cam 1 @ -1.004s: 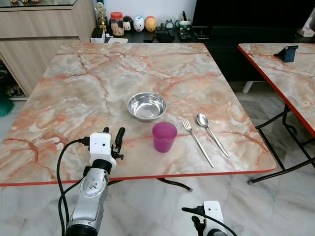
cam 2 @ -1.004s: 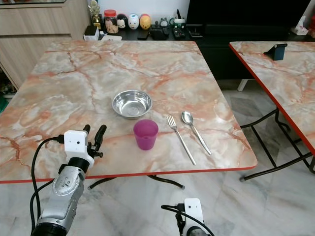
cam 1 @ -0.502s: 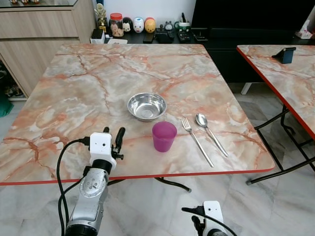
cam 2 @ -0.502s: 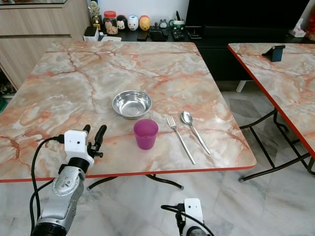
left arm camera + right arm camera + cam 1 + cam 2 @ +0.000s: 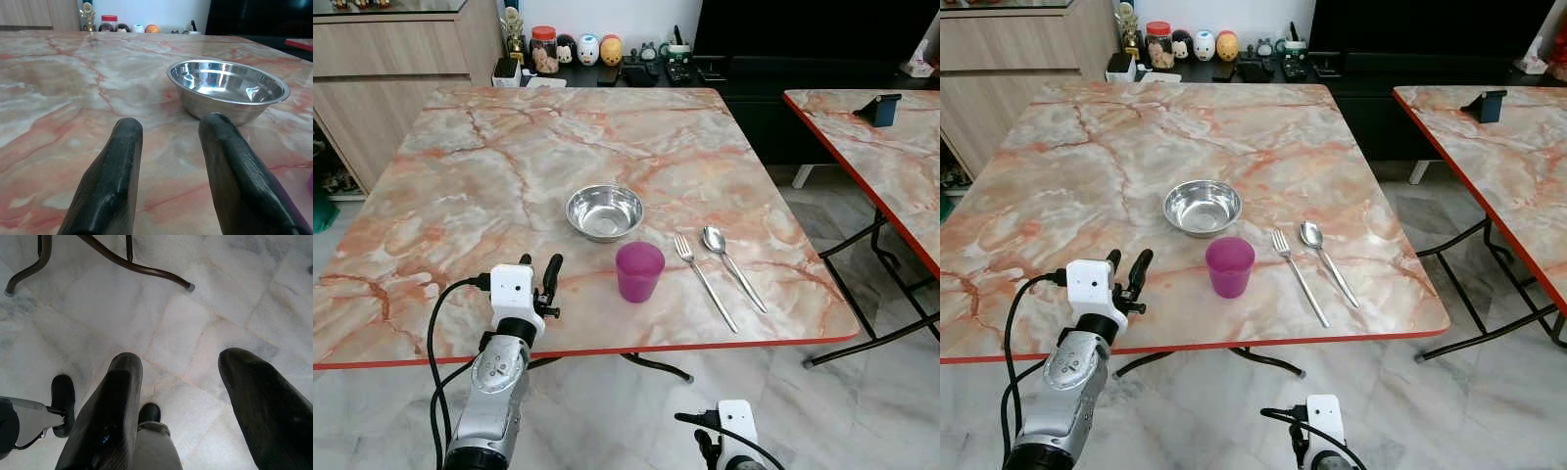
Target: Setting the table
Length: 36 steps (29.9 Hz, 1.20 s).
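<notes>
A shiny steel bowl sits near the middle of my marble table, with a purple cup just in front of it and a fork and spoon lying side by side to the right. My left gripper hovers low over the table's near edge, fingers apart and empty, pointing toward the bowl. My right gripper hangs below the tabletop over the tiled floor, fingers spread, seemingly holding nothing. Small jars and figurines line the far sideboard.
</notes>
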Motion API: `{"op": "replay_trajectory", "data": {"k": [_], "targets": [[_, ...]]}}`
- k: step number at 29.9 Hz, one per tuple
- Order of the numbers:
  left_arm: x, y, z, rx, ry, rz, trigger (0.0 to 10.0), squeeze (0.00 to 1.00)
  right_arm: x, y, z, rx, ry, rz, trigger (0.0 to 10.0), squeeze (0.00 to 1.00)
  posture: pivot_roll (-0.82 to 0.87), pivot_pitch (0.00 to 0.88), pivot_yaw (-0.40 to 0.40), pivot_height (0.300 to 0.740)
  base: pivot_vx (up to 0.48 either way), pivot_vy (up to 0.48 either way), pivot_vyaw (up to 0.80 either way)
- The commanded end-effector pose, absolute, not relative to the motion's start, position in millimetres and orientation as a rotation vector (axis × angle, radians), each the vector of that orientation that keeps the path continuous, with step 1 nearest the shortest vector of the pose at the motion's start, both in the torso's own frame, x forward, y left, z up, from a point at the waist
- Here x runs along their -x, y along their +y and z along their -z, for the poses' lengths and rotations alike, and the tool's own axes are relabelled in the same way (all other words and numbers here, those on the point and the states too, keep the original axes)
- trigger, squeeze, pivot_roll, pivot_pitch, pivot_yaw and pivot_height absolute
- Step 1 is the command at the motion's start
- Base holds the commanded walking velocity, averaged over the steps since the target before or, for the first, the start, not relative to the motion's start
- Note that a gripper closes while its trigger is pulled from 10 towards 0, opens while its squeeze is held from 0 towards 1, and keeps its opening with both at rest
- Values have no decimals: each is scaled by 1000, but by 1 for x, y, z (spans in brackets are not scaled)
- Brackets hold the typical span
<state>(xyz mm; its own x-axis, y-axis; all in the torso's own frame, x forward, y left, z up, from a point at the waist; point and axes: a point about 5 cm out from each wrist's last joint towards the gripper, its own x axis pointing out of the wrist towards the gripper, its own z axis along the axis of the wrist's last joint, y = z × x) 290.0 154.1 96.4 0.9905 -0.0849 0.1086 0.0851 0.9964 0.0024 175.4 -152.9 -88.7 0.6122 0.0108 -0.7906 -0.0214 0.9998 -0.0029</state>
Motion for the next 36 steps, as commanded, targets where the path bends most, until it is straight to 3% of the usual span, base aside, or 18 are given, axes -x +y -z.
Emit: {"op": "replay_trajectory", "data": {"k": [1,19,28,29,30,31,36], "targets": [[-291,153,-101,6,-121,94,10000,0,-177,-155,88,11,907,-10,10000,0,94,0,-84,740,379,0,0],[-292,151,-103,8,-129,106,10000,0,-176,-155,88,17,910,-16,10000,0,94,0,-85,740,380,0,0],[-295,150,-110,44,-117,122,10000,0,-176,-155,88,18,911,-18,10000,0,93,0,-83,740,0,0,0],[-297,151,-114,59,-128,116,10000,63,-176,-155,88,18,910,-17,10000,0,94,0,-82,740,0,0,0],[-298,152,-116,71,-135,112,10000,63,-176,-155,88,18,910,-17,10000,0,94,0,-82,740,0,0,0],[-299,155,-121,101,-147,95,10000,1000,-176,-154,88,18,910,-18,10000,0,94,0,-81,740,0,0,0],[-308,168,-142,205,-180,24,10000,1000,-177,-154,88,18,910,-20,10000,0,96,0,-80,740,0,0,0]]}}
